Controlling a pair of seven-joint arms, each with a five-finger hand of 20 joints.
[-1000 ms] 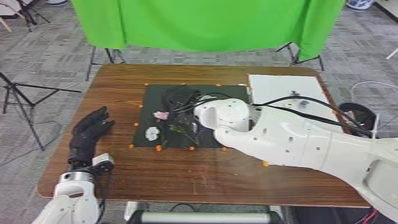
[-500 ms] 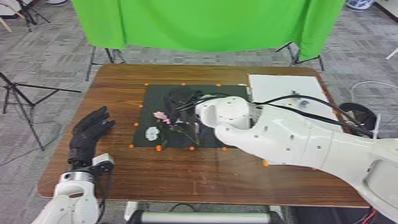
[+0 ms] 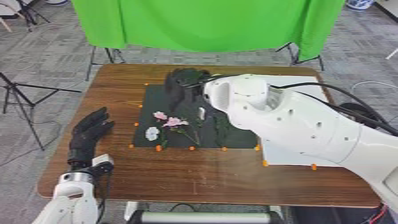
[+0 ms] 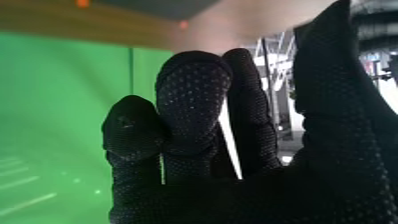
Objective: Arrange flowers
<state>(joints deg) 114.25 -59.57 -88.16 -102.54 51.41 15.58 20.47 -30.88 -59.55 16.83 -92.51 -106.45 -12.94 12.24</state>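
At the near side of the table (image 3: pixel 195 180), the left robot hand (image 3: pixel 89 131) rested by the left edge, fingers loosely extended and holding nothing, probably parked there to leave the work area free. Past a row of orange markers (image 3: pixel 159 148), which likely set the limits of the black mat (image 3: pixel 153 96), the flowers lay flat: 1 white flower (image 3: pixel 152 133) near the left edge, 2 pink flowers (image 3: pixel 175 121) just beside it, and 2 dark leafy stems (image 3: pixel 221 133) farther right. They seemed grouped so the blooms would sit together, with the greenery as a side accent. A small pale piece (image 3: pixel 202 113) showed between; I couldn't tell what it was. The right arm (image 3: pixel 298 120) crossed the white sheet (image 3: pixel 298 156) and hid part of it and the mat's right side, so anything beneath couldn't be judged. Over the mat's far part, the right robot hand (image 3: pixel 184 82) was partly open, fingers curled inward, thumb apart, with nothing in its grasp. It would have needed care not to brush the blooms. Beyond the far edge hung a green cloth (image 3: pixel 204 25).
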